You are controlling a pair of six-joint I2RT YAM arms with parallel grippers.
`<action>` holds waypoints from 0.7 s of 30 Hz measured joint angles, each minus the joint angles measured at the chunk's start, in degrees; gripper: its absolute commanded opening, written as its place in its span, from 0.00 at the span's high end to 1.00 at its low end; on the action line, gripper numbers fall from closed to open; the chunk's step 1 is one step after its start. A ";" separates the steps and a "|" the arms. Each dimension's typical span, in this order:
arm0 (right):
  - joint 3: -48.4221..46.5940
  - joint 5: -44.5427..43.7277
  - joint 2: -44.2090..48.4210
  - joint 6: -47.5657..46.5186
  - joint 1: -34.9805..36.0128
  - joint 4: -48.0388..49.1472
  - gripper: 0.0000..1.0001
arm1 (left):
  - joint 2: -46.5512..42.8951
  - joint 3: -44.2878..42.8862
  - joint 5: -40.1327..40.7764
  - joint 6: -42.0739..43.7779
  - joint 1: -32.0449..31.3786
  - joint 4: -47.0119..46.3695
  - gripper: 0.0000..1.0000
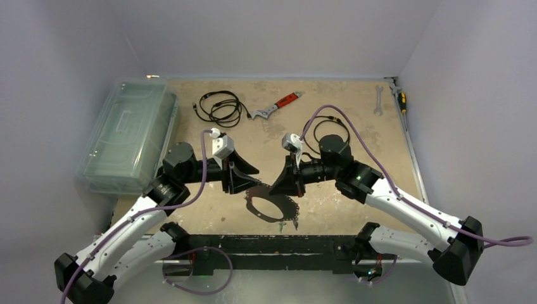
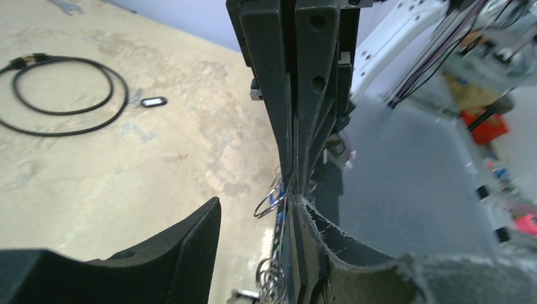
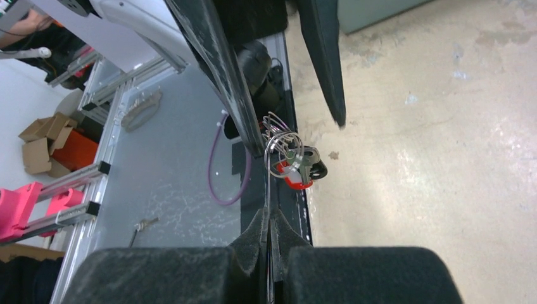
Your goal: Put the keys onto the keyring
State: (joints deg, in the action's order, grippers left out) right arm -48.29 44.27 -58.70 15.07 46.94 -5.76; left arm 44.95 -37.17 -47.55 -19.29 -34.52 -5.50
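- Keyring [image 3: 268,196]: thin grey hoop over the counter's [image 1: 266,139] near edge, pinched in my closed right fingers [image 3: 291,247]; left fingers [image 2: 183,247] parted.
- Keys [image 3: 297,163]: bunched on it; red tag visible from right wrist only.

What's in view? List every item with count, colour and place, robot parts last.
keyring: one, grey, between the two grippers
keys: small bunch, silver with red, green and dark heads, hanging on the keyring
loose key: one, dark head, on the table by a cable loop
cable loops: two, black, one far centre-left, one by the right arm
adjustable wrench: one, red handle, far centre
spanner: one, silver, far right
screwdriver: one, yellow and black, far right edge
storage box: one, clear, left edge
table: one, tan
left gripper: one, black, open beside the keyring
right gripper: one, black, shut on the keyring
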 measured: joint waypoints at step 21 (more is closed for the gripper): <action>-3.13 -3.69 0.28 -5.81 0.00 -14.16 1.00 | 4.37 -9.77 -1.62 28.41 0.00 21.35 0.56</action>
State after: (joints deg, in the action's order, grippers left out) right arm -51.42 40.58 -58.41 9.26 46.94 -19.92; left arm 49.32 -46.94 -49.17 9.13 -34.52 15.86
